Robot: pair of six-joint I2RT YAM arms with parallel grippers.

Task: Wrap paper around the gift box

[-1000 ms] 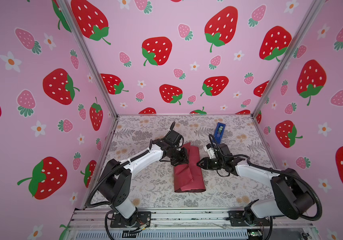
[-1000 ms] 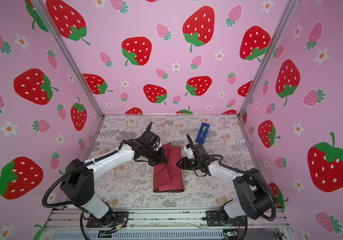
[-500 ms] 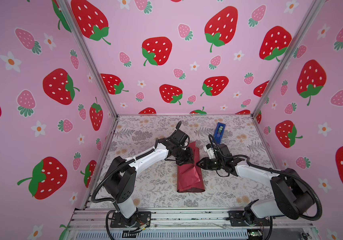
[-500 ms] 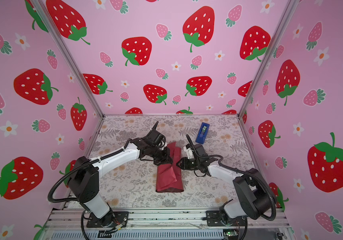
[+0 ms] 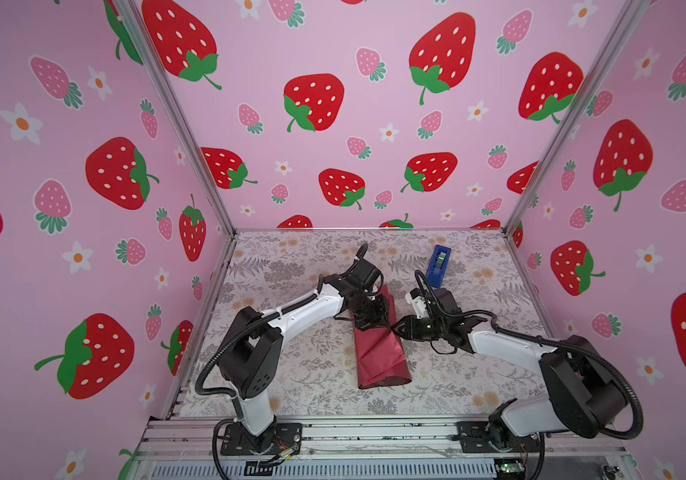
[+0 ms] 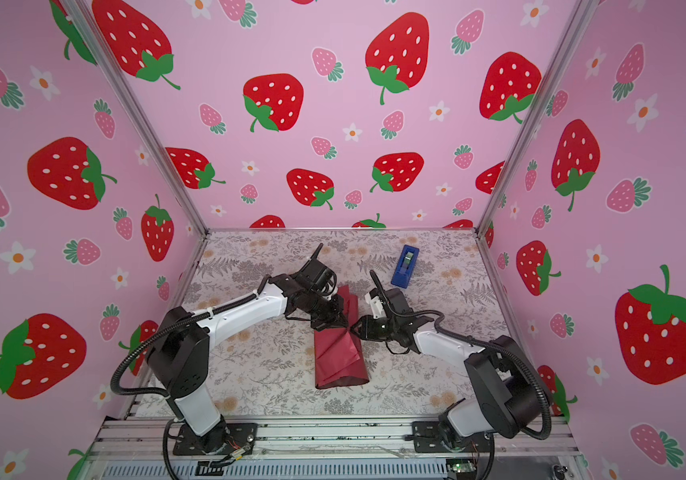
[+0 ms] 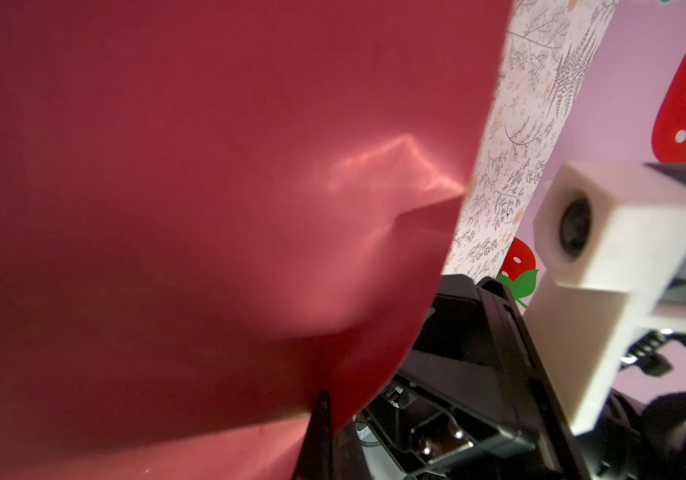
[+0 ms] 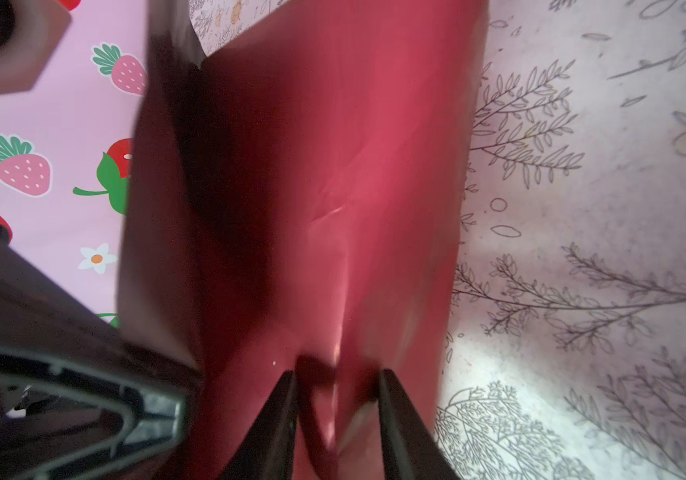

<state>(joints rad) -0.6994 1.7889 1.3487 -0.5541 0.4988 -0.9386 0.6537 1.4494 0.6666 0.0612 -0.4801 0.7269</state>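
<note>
1. Containers. The paper (image 5: pixel 378 353) (image 6: pixel 339 357), a maroon sheet, lies folded over itself as a loose sleeve at the middle of the table (image 5: pixel 291 374), running lengthwise toward the front edge. The sleeve's mouth faces that edge. Its inside is dark, and whether the gift box sits within cannot be told. The blue tape dispenser (image 5: pixel 438 261) (image 6: pixel 405 266) rests toward the far right corner, well apart from the sleeve, with a tape roll (image 5: pixel 440 258) seated in its upper part.
2. Left gripper (image 5: pixel 372 322) (image 6: pixel 331 322). It is placed over the middle of the sleeve's length, with its jaws fully closed on a flap of the paper that rises tilted just beside it.
3. Right gripper (image 5: pixel 395 328) (image 8: pixel 336 374). It meets the sleeve's right edge, close to the left gripper. Its jaws stand part open, with a raised fold of the paper between them, not yet gripped.
4. View differences.
   - Only the top views show the whole sleeve, the dispenser and both arms.
   - Only the right wrist view shows both right fingers (image 8: pixel 391 415) flanking the fold.
   - The left wrist view is largely filled by paper. It shows a single dark finger (image 7: pixel 319 432) at the sheet's edge, and the white wrist camera housing (image 7: pixel 624 232) of the opposite arm.
5. Counts: two arms, two grippers, one sheet of paper, one tape dispenser holding one roll.
</note>
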